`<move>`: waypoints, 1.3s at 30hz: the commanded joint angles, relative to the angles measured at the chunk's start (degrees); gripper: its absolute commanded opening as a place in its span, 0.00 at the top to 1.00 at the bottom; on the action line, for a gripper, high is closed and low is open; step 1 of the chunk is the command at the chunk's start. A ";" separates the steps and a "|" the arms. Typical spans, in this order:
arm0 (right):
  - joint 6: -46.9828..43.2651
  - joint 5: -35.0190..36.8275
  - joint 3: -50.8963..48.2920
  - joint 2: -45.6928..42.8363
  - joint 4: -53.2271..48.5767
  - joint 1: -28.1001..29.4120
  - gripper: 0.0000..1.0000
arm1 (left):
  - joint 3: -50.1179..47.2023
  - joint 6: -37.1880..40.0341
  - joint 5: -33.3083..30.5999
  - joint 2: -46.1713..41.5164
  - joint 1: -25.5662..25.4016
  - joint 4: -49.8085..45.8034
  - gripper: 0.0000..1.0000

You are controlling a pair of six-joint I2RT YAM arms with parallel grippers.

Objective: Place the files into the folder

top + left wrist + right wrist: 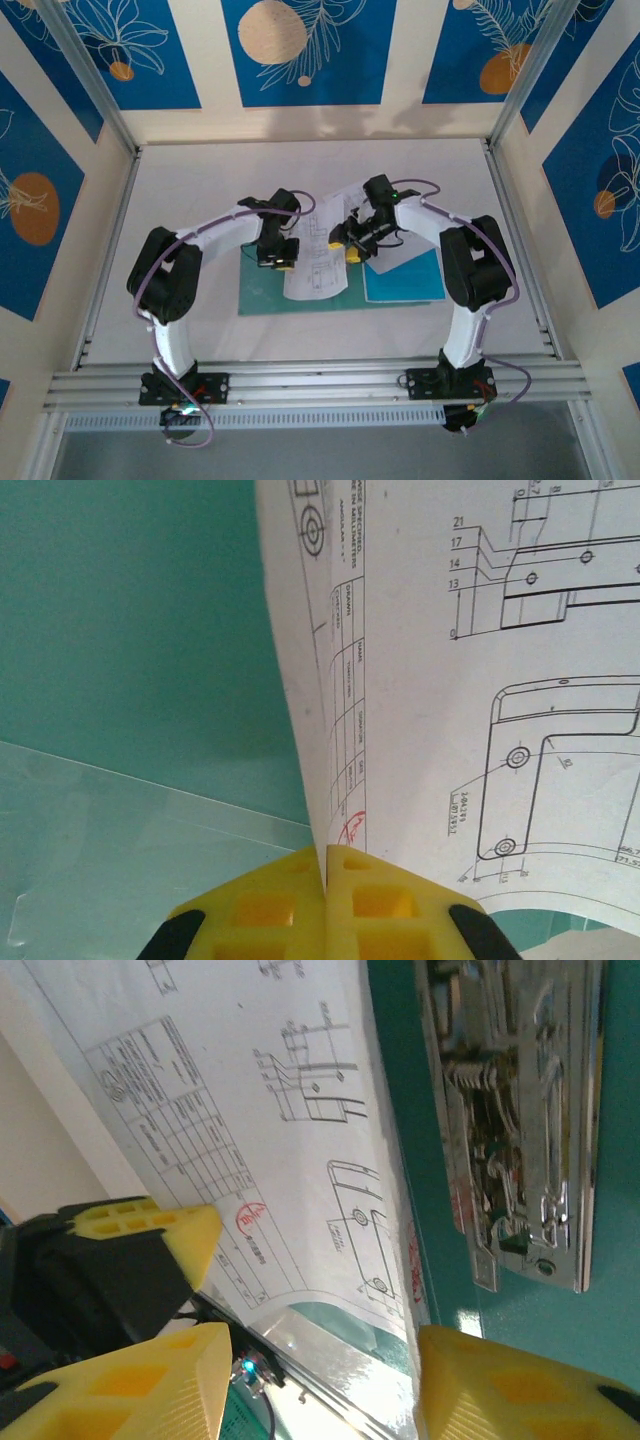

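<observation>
File (480, 710) pinched in left tool (327, 858); right tool (320, 1360) parted; folder (262, 295) on white table (200, 190); blue-patterned walls (340, 70).

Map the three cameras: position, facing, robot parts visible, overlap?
Top external: above and behind the robot, looking down at the table; both arms, left tool, right tool.
Left wrist: on the left arm, looking along its shut yellow fingers at the printed sheet they pinch.
Right wrist: on the right arm, looking past its open fingers at the metal clip.
Shared: both wrist views show that sheet over the teal folder.
</observation>
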 commanded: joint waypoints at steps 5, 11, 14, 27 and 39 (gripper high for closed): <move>-1.78 1.28 -1.71 0.69 -1.62 2.81 0.50 | -2.10 -1.53 1.31 0.04 0.42 1.11 1.00; -2.71 4.48 -1.65 1.21 -2.54 4.99 0.55 | -2.82 -2.22 1.73 0.14 0.46 2.23 1.00; -3.10 7.25 -0.97 2.06 -3.56 5.69 0.61 | -2.52 -2.28 1.75 0.18 0.47 2.28 1.00; -8.16 15.78 -2.39 0.40 -7.14 5.41 0.66 | -1.98 -1.56 1.23 0.47 0.47 1.59 1.00; -5.15 12.01 -3.25 0.16 -1.77 5.53 0.86 | -1.98 -1.10 1.20 0.50 0.47 1.34 1.00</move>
